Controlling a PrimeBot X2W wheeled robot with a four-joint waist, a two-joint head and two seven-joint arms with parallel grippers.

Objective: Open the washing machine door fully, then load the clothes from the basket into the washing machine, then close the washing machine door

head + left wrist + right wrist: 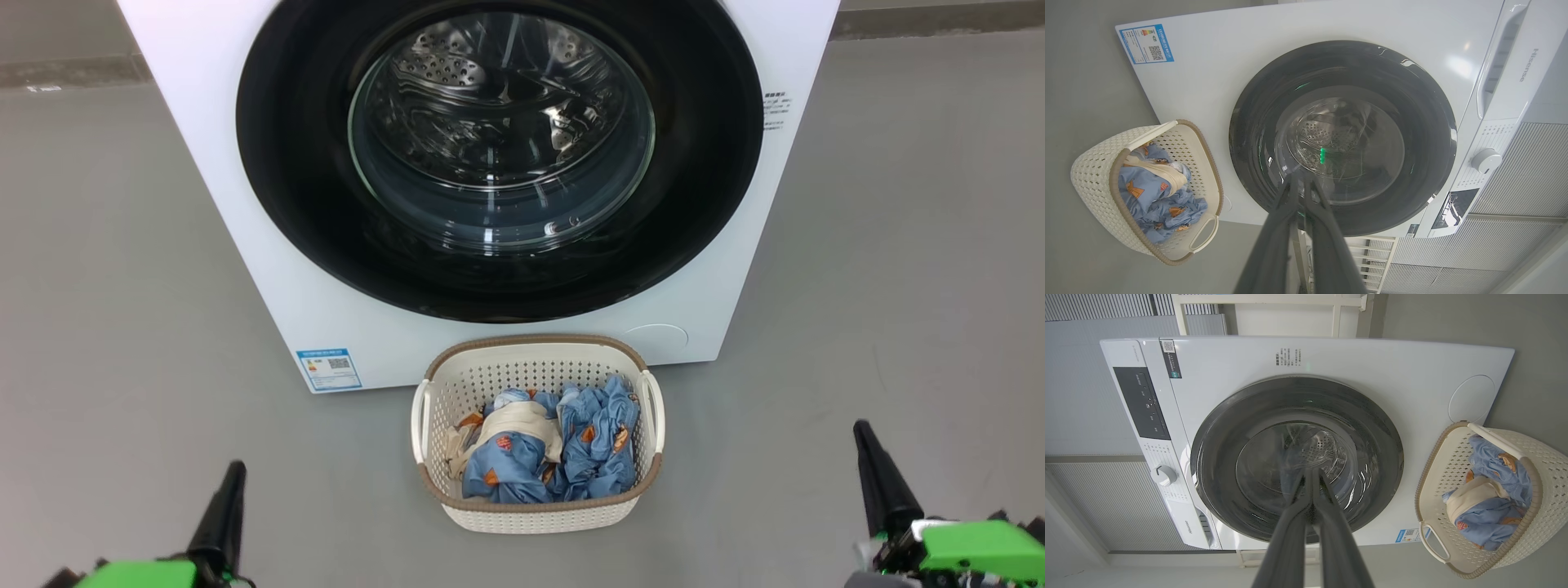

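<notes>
Both grippers sit low and nearest to me, holding nothing. Left gripper point(1301, 183): its two long dark fingers are drawn together at the tips, or very nearly. Right gripper point(1309, 475): tips pressed together. Each hangs above bare grey floor point(122, 327), well apart from everything else.

Between them and a little farther on stands the basket point(535, 514), cream with a brown rim, on the floor just in front of the washing machine point(229, 204). The clothes point(588, 441) lie crumpled inside it, blue folds wound around a beige cloth point(522, 425).

Beyond it, the washing machine door point(302, 163) is shut, its glossy black rim flat to the white front. The steel drum point(457, 65) shows through the glass bowl.

Opening the door comes first, and I judge that the riskiest step. I see no handle or lip on the rim, so closed fingers may skate off the smooth surface. A door left half open would crowd every load. Later, the tangled garments may lift as one clump, trail over the rim and drop on the floor. The light basket could slide or tip if cloth snags it.
</notes>
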